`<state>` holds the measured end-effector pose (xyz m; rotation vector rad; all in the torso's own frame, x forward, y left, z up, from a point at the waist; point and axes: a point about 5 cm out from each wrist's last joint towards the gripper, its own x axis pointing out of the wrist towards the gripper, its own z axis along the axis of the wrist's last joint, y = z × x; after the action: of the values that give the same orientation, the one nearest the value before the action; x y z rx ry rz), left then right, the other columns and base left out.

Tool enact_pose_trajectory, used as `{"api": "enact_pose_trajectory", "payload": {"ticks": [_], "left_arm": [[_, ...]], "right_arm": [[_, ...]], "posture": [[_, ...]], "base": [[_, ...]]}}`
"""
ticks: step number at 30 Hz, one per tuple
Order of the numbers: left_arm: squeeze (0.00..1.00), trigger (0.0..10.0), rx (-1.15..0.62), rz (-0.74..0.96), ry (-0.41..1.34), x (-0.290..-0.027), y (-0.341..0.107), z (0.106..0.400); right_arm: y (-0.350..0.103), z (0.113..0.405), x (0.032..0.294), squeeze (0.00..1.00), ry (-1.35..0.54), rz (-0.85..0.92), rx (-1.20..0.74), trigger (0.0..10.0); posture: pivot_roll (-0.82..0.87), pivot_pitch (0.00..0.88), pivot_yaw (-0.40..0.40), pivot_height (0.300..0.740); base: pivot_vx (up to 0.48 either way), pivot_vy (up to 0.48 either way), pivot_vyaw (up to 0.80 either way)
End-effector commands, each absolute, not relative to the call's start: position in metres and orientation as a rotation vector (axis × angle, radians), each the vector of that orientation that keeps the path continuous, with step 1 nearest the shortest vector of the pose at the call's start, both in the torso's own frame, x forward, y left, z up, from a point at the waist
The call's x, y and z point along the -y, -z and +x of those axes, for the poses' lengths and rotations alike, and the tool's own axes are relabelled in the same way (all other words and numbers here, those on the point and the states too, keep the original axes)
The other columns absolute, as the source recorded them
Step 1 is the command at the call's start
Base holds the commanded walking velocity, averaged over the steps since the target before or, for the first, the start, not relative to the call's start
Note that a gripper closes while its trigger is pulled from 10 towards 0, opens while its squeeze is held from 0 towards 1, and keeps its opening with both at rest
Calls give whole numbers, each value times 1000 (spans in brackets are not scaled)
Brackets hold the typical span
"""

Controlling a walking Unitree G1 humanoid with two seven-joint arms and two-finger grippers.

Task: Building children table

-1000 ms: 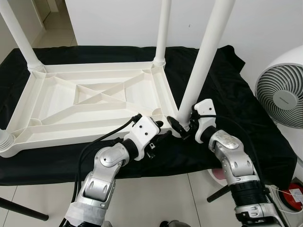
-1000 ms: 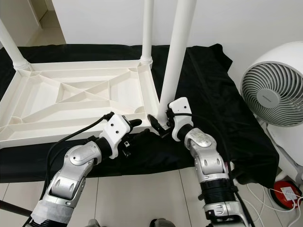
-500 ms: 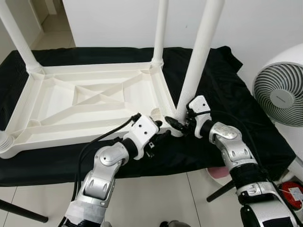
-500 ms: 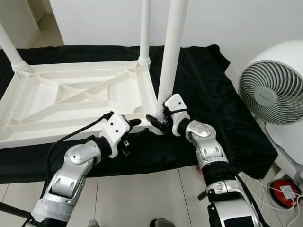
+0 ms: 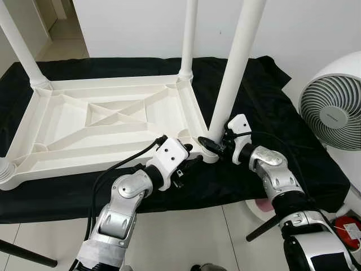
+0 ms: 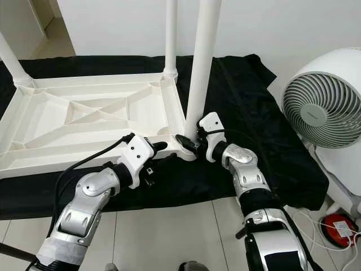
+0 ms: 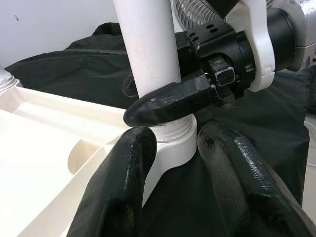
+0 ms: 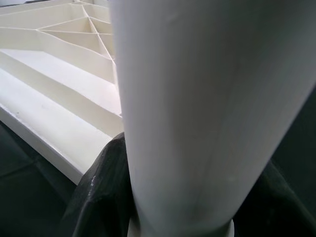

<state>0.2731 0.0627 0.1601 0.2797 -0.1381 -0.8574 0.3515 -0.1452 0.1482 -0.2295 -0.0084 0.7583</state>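
left wrist view: right gripper (image 7: pixel 163 101) fingers pinch leg (image 7: pixel 148 49) base | left gripper (image 7: pixel 182 182) fingers spread at corner socket | leg upright, tabletop (image 5: pixel 107 118) inverted

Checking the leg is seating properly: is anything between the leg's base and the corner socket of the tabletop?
Nothing visible. The leg stands in the corner socket, with the right gripper clamped around its base.

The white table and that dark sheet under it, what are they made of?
The table top and the leg held by the right gripper look like moulded plastic: one uniform white, smooth with a soft sheen, with cast ribs underneath. The sheet appears to be black cloth, matte and creased into folds.
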Motion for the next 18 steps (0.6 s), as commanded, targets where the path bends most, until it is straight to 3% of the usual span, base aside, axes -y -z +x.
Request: {"api": "enact_pose_trajectory", "payload": {"ticks": [1, 12, 18], "left_arm": [[0, 10000, 150, 270, 743, -67, -162, 275], [0, 10000, 147, 266, 750, -66, -161, 275], [0, 10000, 149, 266, 755, -65, -161, 275]], "right_arm": [[-135, 350, 148, 0, -699, -226, -45, 10000], [-146, 341, 142, 0, -423, -147, 35, 10000], [-148, 323, 119, 0, -261, -80, 73, 10000]], "posture": [[-109, 74, -1, 740], [-120, 81, 0, 740], [-120, 80, 0, 740]], "base": [[0, 0, 0], [0, 0, 0], [0, 0, 0]]}}
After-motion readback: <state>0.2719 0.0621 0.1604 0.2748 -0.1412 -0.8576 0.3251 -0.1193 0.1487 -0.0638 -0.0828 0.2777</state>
